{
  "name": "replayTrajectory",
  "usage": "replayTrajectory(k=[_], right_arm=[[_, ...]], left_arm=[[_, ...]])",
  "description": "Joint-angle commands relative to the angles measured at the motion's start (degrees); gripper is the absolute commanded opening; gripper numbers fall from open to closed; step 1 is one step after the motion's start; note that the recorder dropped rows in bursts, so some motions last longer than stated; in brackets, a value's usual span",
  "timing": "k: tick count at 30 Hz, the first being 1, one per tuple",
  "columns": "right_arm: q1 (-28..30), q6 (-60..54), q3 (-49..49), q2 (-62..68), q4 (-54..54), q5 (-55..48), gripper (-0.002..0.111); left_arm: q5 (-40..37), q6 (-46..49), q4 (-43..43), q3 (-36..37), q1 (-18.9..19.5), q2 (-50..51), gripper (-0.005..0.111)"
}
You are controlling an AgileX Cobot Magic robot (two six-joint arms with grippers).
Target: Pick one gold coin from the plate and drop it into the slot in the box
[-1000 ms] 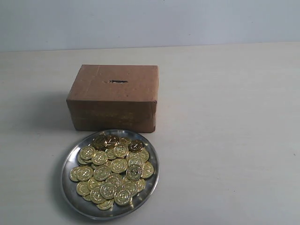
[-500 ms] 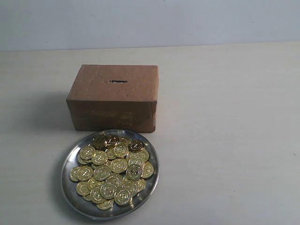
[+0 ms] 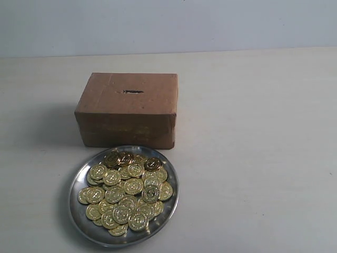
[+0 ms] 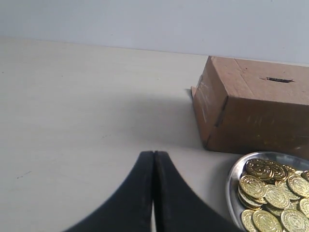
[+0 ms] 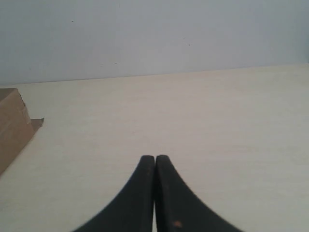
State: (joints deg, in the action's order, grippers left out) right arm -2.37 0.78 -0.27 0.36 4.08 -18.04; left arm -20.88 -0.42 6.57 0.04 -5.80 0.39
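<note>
Nothing is picked yet. Your left hand (image 4: 153,155) and right hand (image 5: 155,158) are pinched closed, empty. Gold coins (image 3: 124,192) fill the plate (image 3: 72,196), just beside the box (image 3: 126,118); its slot (image 3: 133,91) faces up. Next, you likely open one hand over a coin.

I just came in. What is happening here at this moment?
Nothing is being handled yet. The plate with its heap of coins sits on the table just in front of the box, and the slot on top is unobstructed. The left gripper and the right gripper are both shut and hold nothing. Neither shows in the exterior view.
</note>
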Motion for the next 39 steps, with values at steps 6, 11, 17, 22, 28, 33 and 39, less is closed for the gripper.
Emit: replayTrajectory(k=[6,11,17,22,28,33,39], right_arm=[[0.0,-0.1,0.3,-0.4,0.1,0.8,0.0],[0.0,-0.1,0.3,-0.4,0.1,0.8,0.0],[0.0,-0.1,0.3,-0.4,0.1,0.8,0.0],[0.0,-0.1,0.3,-0.4,0.1,0.8,0.0],[0.0,-0.1,0.3,-0.4,0.1,0.8,0.0],[0.0,-0.1,0.3,-0.4,0.1,0.8,0.0],[0.0,-0.1,0.3,-0.4,0.1,0.8,0.0]], left_arm=[[0.4,0.1,-0.4,0.0,0.1,-0.4,0.0],[0.4,0.1,-0.4,0.0,0.1,-0.4,0.0],[0.4,0.1,-0.4,0.0,0.1,-0.4,0.0],[0.4,0.1,-0.4,0.0,0.1,-0.4,0.0],[0.4,0.1,-0.4,0.0,0.1,-0.4,0.0],[0.4,0.1,-0.4,0.0,0.1,-0.4,0.0],[0.4,0.1,-0.4,0.0,0.1,-0.4,0.0]])
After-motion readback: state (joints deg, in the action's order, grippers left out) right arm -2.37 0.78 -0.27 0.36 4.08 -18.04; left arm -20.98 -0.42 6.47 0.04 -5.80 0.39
